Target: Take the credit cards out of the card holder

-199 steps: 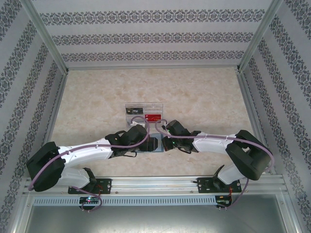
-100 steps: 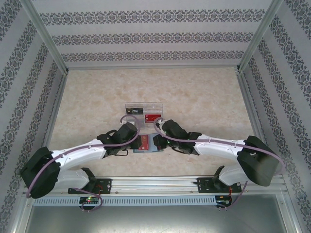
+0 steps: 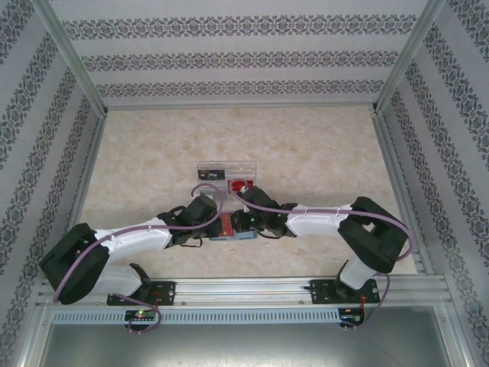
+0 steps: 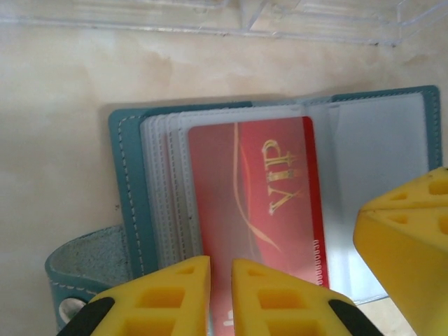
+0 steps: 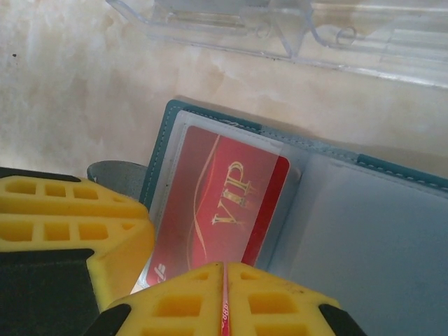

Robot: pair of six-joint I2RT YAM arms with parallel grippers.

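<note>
Close to the near edge of the table [image 3: 321, 153], about midway along it, the right gripper [image 5: 225, 283] is slightly open just above the near end of the red card [image 4: 252, 203], glossy plastic with gold VIP lettering. Only a sliver of that edge shows between its yellow tips. A shallow bite there could slip off once the card is pulled.

Just beside it the left gripper [image 4: 220, 280] is nearly closed, a narrow slit between its tips, over the same end of the card; whether it presses down I cannot tell. If it bears on the card, it pins what the other must draw. If it bears on nothing, the card holder [image 4: 129, 189], a small soft teal-blue bifold wallet lying open, would likely drag along, since most of the card sits in a clear plastic sleeve [image 4: 164, 189]. The crowded tips might also knock together.

The clear tray [image 5: 280, 28], a transparent compartmented plastic box, lies just beyond the holder toward the far edge. Both arms reach inward from the near edge, elbows out toward the left and right edges, forearms converging low, wrists pitched down.
</note>
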